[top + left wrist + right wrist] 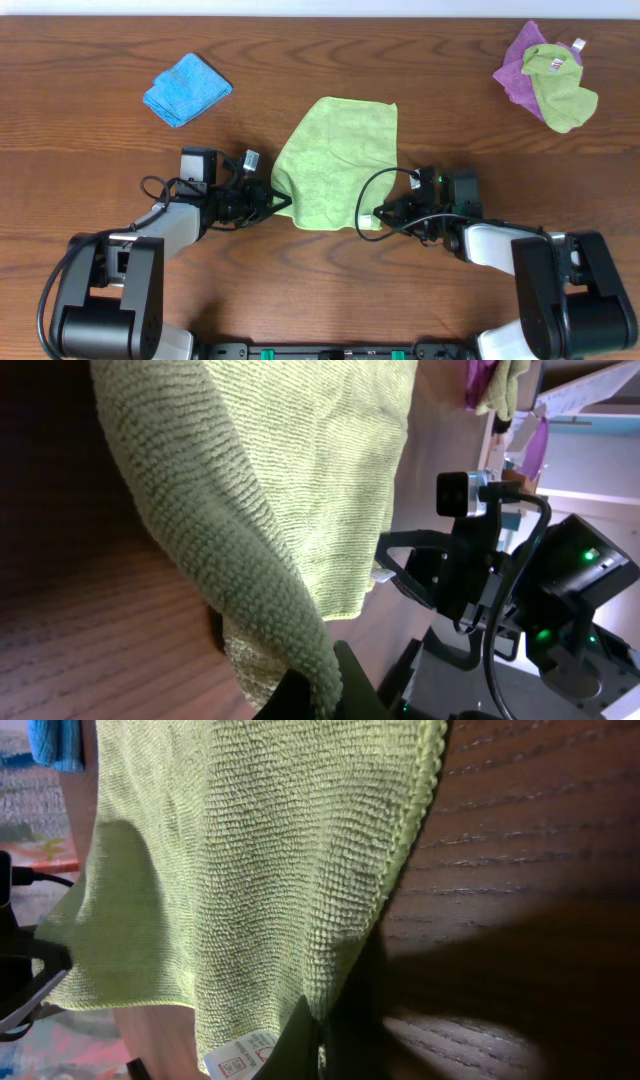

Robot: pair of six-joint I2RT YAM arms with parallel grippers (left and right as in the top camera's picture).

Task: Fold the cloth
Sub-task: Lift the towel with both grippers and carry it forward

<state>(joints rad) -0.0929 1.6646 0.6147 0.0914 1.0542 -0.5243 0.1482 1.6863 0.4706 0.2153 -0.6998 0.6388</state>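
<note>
A lime green cloth (pixel 335 160) lies in the middle of the wooden table, partly spread. My left gripper (pixel 281 203) is shut on its near left corner; in the left wrist view the cloth (pixel 290 510) drapes up from the fingers (pixel 322 698). My right gripper (pixel 381 216) is shut on the near right corner; in the right wrist view the cloth (pixel 250 860) fills about half the frame, pinched between the fingers (pixel 318 1040), with a white care label (pixel 240 1055) beside them.
A folded blue cloth (pixel 186 89) lies at the back left. A purple cloth (pixel 520 62) with a green cloth (pixel 563 88) on it lies at the back right. The right arm (pixel 480 560) shows across from the left wrist camera.
</note>
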